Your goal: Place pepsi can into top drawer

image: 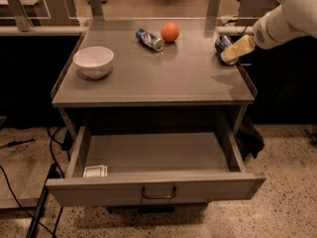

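My pale claw (237, 49) meets the stout dark-blue pepsi can (223, 41), which lies on its side at the right rear edge of the grey bench (148, 83); claw opening: cannot tell.

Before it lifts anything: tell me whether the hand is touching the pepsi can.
Cannot tell. In the camera view the hand overlaps the pepsi can at the right rear edge of the table, but this angle shows neither contact nor gap.

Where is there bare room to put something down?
The table, middle and front, between bowl and the hand at the dark can far right. Most of the drawer, bar a white scrap front-left. Crowded at back: slim can, orange.
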Controlling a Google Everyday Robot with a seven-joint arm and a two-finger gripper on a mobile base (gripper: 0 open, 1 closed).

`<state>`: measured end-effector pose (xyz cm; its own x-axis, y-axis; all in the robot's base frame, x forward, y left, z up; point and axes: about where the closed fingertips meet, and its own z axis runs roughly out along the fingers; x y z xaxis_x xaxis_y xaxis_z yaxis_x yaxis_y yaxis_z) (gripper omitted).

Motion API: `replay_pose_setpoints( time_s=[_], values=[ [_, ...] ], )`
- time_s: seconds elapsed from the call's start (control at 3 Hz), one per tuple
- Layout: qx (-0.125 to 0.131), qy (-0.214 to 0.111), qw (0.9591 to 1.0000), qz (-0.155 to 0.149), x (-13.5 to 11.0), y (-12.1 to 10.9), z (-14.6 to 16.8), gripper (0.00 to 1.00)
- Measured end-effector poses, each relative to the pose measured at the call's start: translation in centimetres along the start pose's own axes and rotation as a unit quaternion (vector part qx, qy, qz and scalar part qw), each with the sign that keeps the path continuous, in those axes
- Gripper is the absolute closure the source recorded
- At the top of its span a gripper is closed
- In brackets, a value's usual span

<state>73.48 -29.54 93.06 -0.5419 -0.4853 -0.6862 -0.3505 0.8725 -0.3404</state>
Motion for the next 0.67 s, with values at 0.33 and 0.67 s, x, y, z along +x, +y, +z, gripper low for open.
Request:
replay_pose_setpoints(
  time_s=[0.33, 0.67],
  values=[
    [0.005, -0.011, 0.9996, 0.027, -0.3, -0.7, 2.4, 0.0],
    [-0.002, -0.02, 0.9982, 0.057, -0.4, -1.1, 5.1, 0.0]
  ],
)
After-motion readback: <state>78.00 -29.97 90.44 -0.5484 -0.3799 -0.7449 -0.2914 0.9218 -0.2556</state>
